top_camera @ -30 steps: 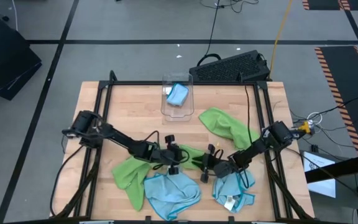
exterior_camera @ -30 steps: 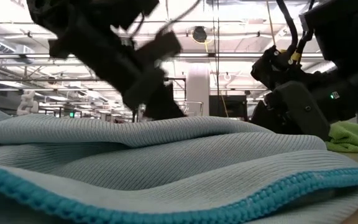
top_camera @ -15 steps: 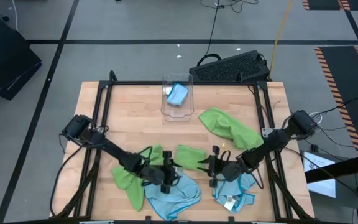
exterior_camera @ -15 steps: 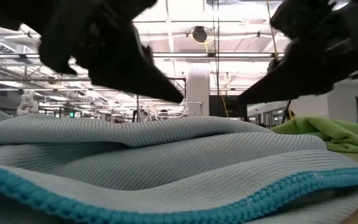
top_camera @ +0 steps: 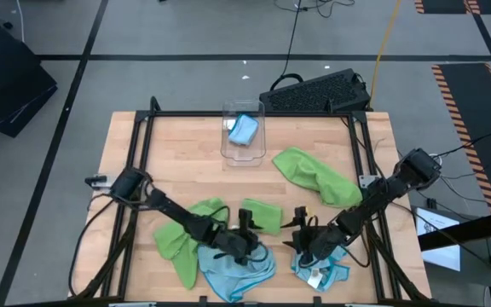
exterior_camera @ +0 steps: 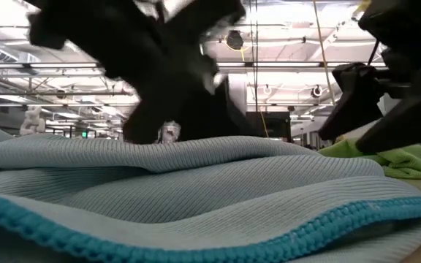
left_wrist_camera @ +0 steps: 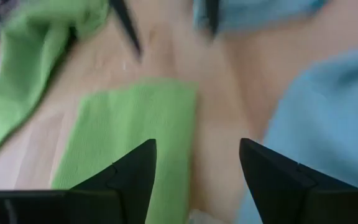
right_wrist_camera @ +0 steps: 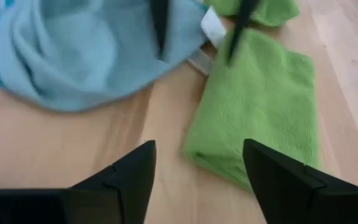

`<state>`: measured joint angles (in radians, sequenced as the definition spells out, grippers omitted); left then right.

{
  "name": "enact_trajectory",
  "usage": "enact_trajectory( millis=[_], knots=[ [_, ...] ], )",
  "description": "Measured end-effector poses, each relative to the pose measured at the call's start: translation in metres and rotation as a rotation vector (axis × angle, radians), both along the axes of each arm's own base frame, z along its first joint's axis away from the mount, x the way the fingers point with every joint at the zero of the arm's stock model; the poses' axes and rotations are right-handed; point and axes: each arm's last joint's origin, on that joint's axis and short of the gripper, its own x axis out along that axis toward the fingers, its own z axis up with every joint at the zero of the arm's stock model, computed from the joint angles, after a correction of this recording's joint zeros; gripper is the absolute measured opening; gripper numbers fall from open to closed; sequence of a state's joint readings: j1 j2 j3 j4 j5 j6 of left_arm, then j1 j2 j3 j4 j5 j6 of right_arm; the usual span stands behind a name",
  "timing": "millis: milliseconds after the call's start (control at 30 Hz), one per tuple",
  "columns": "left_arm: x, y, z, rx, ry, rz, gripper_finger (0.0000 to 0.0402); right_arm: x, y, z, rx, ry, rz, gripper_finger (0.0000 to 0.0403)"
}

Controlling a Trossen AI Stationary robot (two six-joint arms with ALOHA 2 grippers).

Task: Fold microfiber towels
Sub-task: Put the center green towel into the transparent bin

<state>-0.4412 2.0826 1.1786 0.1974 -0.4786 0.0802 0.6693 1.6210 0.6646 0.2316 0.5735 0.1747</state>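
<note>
Item: folded lime-green towel [top_camera: 261, 217], laid flat on the table [top_camera: 177, 145] at about 6 o'clock from the clear bin [top_camera: 243, 136], near the middle. A second earlier this cloth was pinched between both grippers; it has since been released, and both arms have drawn back toward the front. One fold is judged complete and set down.

Left gripper [top_camera: 247, 248]: fingers spread wide in the left wrist view, nothing held between them; positioned over the far edge of the light blue towel [top_camera: 235, 264] at 6 o'clock, the folded green cloth just ahead of it.

Right gripper [top_camera: 301, 241]: fingers likewise seen apart in the right wrist view, empty; placed at about 5 o'clock beside a second light blue towel [top_camera: 322, 263] with a white tag, the folded green towel close in front.

Other stock: a crumpled green towel [top_camera: 180, 240] at 7 o'clock, a green towel [top_camera: 315, 175] at 3 o'clock, and a blue towel [top_camera: 244, 130] inside the bin. Several remain unfolded.
</note>
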Motion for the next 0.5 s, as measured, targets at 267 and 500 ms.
enact_trajectory(
  millis=[267, 500],
  knots=[
    [0.024, 0.017, -0.013, 0.03, 0.068, 0.039, 0.023, 0.001, -0.004, -0.001, -0.079, 0.061, 0.008, 0.0265],
    [0.03, 0.034, -0.017, -0.017, 0.109, 0.06, 0.0179, 0.001, -0.009, -0.003, -0.128, 0.088, 0.018, 0.0265]
  ],
)
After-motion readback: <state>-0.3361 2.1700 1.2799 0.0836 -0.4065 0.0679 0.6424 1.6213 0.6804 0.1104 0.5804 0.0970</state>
